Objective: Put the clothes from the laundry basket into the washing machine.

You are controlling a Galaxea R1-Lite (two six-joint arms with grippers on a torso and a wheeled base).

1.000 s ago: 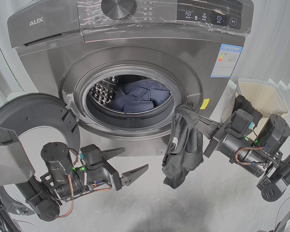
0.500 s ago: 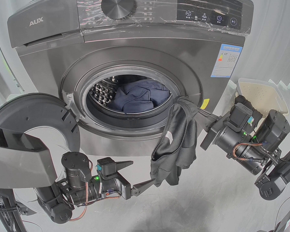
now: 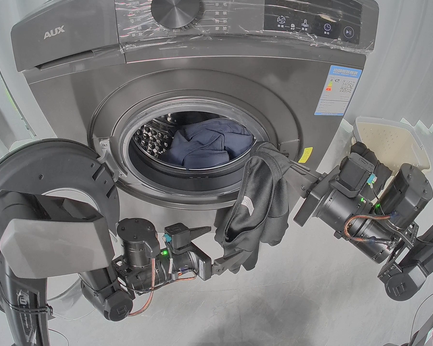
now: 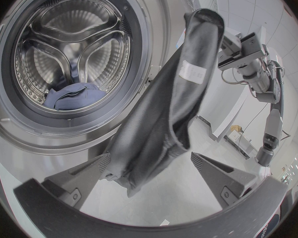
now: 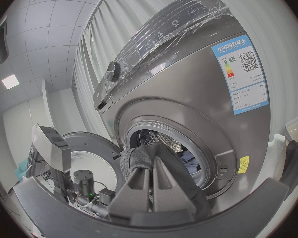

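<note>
Grey floor (image 3: 322,284) lies below right pincer (image 5: 152,166), pinching dark garment (image 3: 255,207); left pincer (image 4: 149,156) spread beneath it. Risk: released outside drum (image 3: 151,140), garment likely drops.

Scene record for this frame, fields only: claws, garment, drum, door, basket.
right claw: shut on top of black garment, at the door opening's right rim
left claw: open, fingers either side of the garment's hanging end
drum: blue garment inside
door: open, swung to robot's left
laundry basket: right of washing machine, dark cloth over its rim
</note>
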